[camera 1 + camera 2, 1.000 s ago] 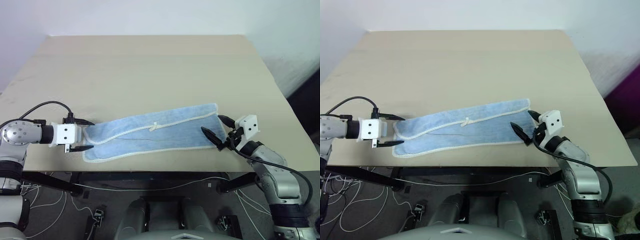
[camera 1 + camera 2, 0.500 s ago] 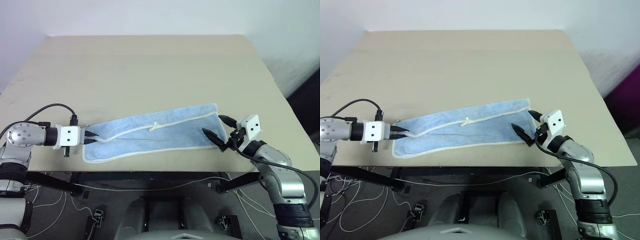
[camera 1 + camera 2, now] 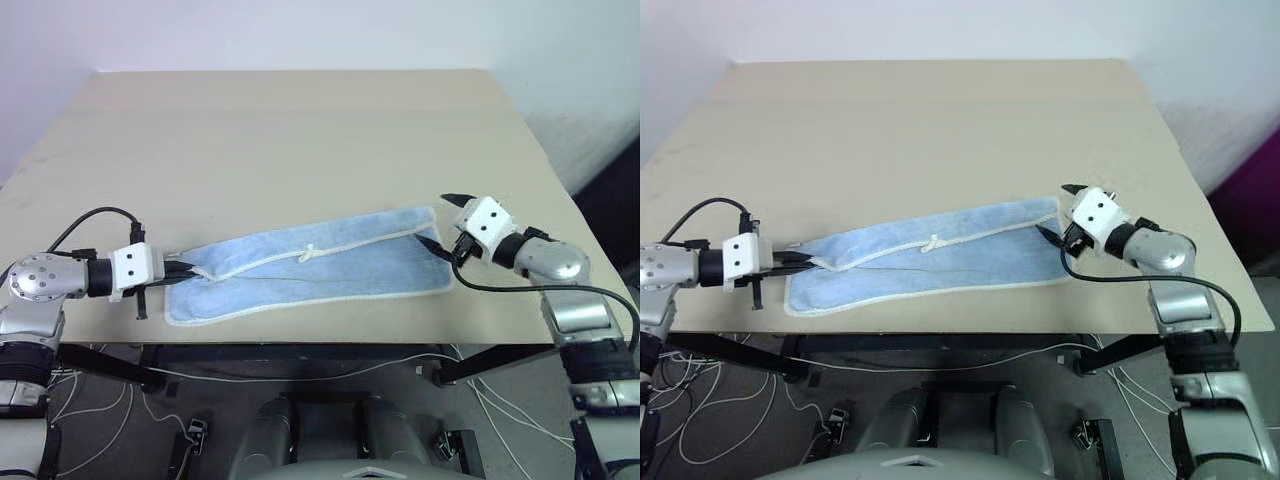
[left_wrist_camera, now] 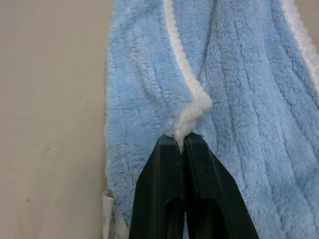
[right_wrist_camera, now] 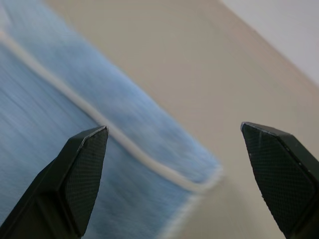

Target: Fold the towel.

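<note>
Towel [image 3: 310, 272] lies flat near the front edge of my table [image 3: 300, 130], its long axis running from one gripper to the other. Left gripper [image 4: 180, 144], jaws pressed together, pinches the white edging at the towel's left end. Right gripper [image 5: 174, 164], jaws spread wide, hovers over the far right corner, gripping nothing; I judge that corner must be gripped next.

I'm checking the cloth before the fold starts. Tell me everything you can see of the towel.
The towel is a long, light blue terry rectangle with white stitched edging and a small white loop near mid-length. It lies flat near the table's front edge, folded lengthwise, one layer overlapping the other. The left pincer is shut on the white edging at its left end. The right pincer stands open at its right end, not gripping.
</note>
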{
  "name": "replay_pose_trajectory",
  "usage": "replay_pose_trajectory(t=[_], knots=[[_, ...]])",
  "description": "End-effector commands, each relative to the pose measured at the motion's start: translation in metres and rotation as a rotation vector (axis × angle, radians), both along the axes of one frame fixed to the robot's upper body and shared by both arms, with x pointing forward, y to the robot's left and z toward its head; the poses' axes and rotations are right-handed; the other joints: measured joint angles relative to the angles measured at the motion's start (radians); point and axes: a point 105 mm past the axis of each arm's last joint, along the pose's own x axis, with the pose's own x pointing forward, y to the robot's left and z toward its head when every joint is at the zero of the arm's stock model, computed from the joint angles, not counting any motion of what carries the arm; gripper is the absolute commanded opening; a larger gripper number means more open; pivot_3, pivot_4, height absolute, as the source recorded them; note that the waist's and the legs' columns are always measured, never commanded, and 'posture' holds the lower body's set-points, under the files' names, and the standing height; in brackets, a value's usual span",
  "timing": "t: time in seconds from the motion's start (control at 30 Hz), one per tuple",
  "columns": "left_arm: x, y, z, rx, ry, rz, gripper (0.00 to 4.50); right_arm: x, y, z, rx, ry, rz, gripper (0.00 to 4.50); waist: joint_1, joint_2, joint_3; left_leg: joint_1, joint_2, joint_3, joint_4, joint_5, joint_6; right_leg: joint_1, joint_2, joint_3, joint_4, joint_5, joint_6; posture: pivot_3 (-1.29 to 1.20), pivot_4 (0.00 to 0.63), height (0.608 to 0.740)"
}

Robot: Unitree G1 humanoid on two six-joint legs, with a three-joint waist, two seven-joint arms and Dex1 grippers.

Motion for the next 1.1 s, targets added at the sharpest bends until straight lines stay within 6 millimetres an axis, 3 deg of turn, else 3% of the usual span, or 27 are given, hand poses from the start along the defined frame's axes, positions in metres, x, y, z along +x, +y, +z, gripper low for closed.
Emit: replay_pose_trajectory(t=[0.03,0.27,0.43,0.73,1.1], knots=[[0.001,-0.006,0.009,-0.008,-0.043,0.007,0.02,0.011,-0.011,-0.002,-0.196,-0.086,0.011,4.50,0.000,0.000,0.000,0.000,0.000,0.000,0.000,0.000,0.000,0.000,0.000,0.000,0.000,0.000,0.000,0.00,0.150,0.740],[-0.004,-0.008,0.010,-0.025,-0.046,0.041,0.02,0.026,-0.022,-0.001,-0.333,-0.162,0.016,4.50,-0.007,0.000,0.000,0.000,0.000,0.001,-0.001,0.000,0.000,-0.001,0.000,0.001,0.000,0.000,0.000,0.00,0.150,0.740],[-0.007,-0.009,0.008,-0.031,-0.039,0.055,0.02,0.036,-0.018,0.004,-0.349,-0.223,0.010,4.50,-0.006,0.001,0.000,0.000,0.000,0.001,-0.001,0.000,0.000,-0.001,0.000,0.001,0.000,0.000,0.000,0.00,0.150,0.740],[-0.008,-0.009,0.009,-0.032,-0.042,0.064,0.02,0.040,-0.005,-0.009,-0.412,-0.233,0.068,4.50,-0.007,0.001,0.000,0.000,0.000,0.001,-0.001,0.000,0.000,-0.001,0.000,0.002,0.000,0.000,0.000,0.00,0.150,0.740],[-0.010,-0.008,0.007,-0.049,-0.036,0.092,0.00,0.036,-0.005,-0.011,-0.389,-0.221,0.092,0.82,-0.007,0.001,0.000,0.000,0.000,0.001,-0.001,0.000,0.000,-0.001,0.000,0.002,0.000,0.000,0.000,0.00,0.150,0.740]])
